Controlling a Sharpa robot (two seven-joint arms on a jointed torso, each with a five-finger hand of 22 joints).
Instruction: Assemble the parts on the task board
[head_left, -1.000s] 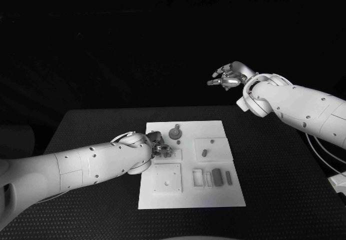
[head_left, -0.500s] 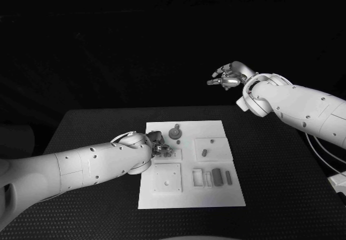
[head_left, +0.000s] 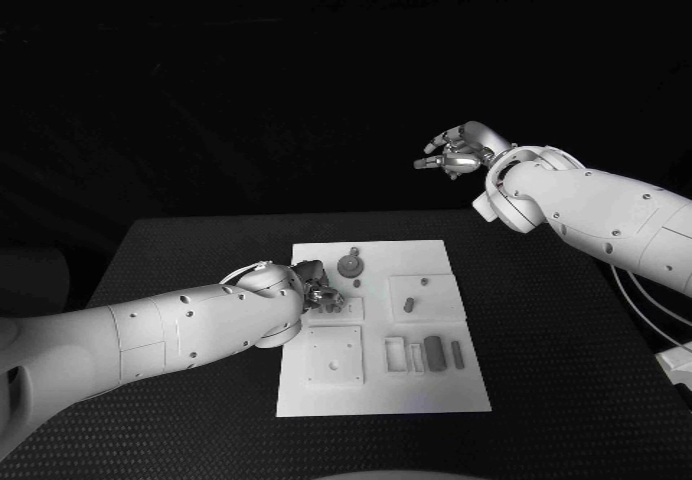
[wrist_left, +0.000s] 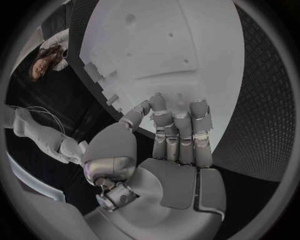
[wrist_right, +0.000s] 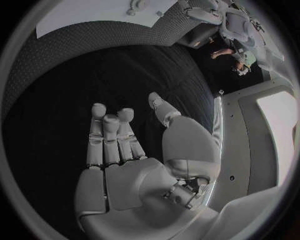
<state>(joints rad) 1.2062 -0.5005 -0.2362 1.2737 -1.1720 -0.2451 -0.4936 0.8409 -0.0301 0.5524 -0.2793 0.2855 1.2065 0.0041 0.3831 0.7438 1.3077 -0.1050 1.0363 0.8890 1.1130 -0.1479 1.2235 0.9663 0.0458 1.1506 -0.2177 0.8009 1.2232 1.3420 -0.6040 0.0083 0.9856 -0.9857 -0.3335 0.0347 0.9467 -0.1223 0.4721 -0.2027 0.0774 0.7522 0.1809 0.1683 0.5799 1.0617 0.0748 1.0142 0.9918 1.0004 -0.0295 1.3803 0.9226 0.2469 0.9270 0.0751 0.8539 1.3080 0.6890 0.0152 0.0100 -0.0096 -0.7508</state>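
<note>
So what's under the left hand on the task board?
The left hand hovers over the task board, fingers down near its left edge. The left wrist view shows bare white plate under the fingertips; anything beneath the palm is covered.

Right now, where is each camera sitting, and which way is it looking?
Head view: on the robot's head, looking down at the task board on the black table; both white arms show, left hand over the board, right hand raised beyond the table.
Left wrist view: behind the left hand, facing the board; palm and fingers show.
Right wrist view: behind the right hand, facing the table; palm and spread fingers show.
Shared: all three see the task board.
</note>
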